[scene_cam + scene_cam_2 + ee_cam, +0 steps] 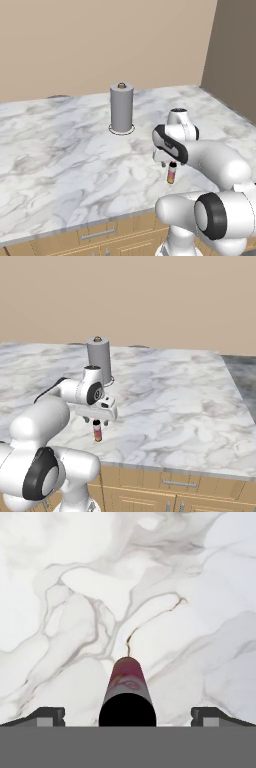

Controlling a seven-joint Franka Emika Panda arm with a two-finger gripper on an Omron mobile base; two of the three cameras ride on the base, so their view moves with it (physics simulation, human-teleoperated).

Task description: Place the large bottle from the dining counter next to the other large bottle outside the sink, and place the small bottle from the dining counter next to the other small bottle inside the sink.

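Gripper (168, 163) hangs wide open, nothing held, pointing straight down right above the small bottle (171, 174). Bottle stands upright on the worktop (60, 150) near its front edge, cap centred btwn the fingertips (50, 716), so approach looks vertical.

The small bottle (171, 173) stands on the dining counter (60, 155) (paper-towel roll (121, 108) behind).

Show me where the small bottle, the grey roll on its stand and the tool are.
small bottle (171, 175): left base view, orange-yellow lower body.
grey roll (98, 360): right base view, middle of its side.
tool (128, 716): hand view, midway between the fingertips, open.
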